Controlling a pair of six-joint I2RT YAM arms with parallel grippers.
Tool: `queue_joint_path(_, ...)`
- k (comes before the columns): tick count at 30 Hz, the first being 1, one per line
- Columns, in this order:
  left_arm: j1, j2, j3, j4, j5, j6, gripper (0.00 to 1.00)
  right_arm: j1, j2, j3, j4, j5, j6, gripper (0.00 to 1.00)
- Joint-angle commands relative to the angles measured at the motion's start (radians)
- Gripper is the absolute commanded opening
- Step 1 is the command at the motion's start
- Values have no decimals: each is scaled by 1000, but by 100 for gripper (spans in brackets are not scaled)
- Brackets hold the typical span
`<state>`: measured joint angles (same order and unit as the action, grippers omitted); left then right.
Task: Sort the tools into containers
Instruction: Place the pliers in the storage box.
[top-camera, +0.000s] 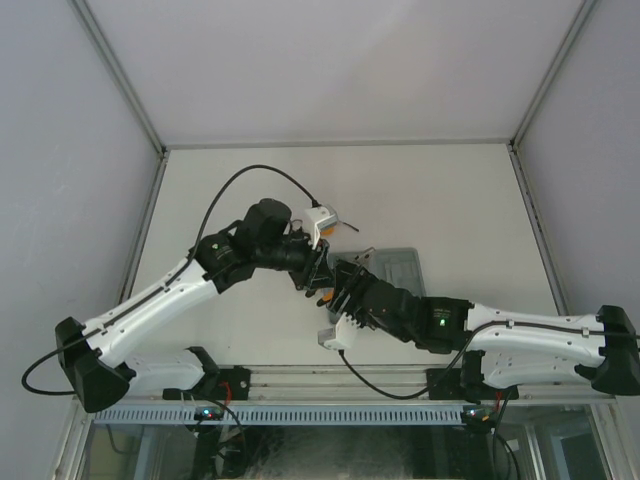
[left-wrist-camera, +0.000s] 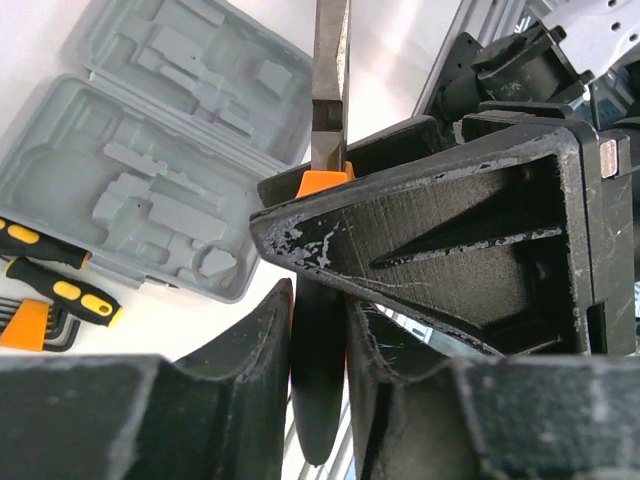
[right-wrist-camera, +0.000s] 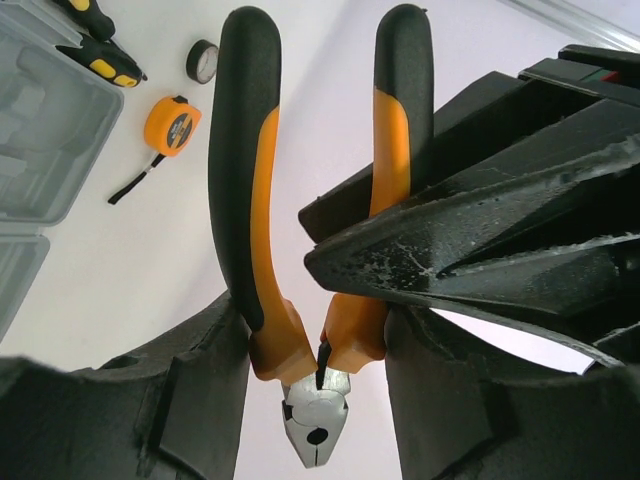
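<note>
The orange-and-black pliers (right-wrist-camera: 255, 230) hang in the air between both arms. My right gripper (right-wrist-camera: 318, 372) is shut on the two handles just above the steel head (right-wrist-camera: 318, 430). My left gripper (left-wrist-camera: 320, 335) is shut on one black handle end (left-wrist-camera: 320, 390), its finger crossing that handle in the right wrist view. The grey case (left-wrist-camera: 150, 170) lies open on the table with its moulded recesses bare. Beside it lie two black-and-yellow screwdrivers (left-wrist-camera: 62, 292) and the orange hex-key set (left-wrist-camera: 28, 325). The orange tape measure (right-wrist-camera: 172, 125) and the small black ring (right-wrist-camera: 203, 62) rest on the white table.
In the top view the two arms meet near the table's middle (top-camera: 330, 280), just left of the case (top-camera: 400, 265). White walls close in the table on three sides. The rail with the arm bases (top-camera: 330, 385) runs along the near edge.
</note>
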<state>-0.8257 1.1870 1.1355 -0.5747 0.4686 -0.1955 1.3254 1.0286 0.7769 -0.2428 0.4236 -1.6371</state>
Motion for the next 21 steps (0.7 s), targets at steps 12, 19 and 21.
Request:
queue_joint_path(12, -6, -4, 31, 41, -28, -4, 0, 33, -60, 24, 81, 20, 3, 23)
queue_joint_path(19, -6, -49, 7, 65, -71, -16, 0, 41, -98, 23, 33, 15, 51, 46)
queue_joint_path(21, -6, -61, 1, 73, -80, -18, 0, 41, -108, 24, 6, 11, 83, 50)
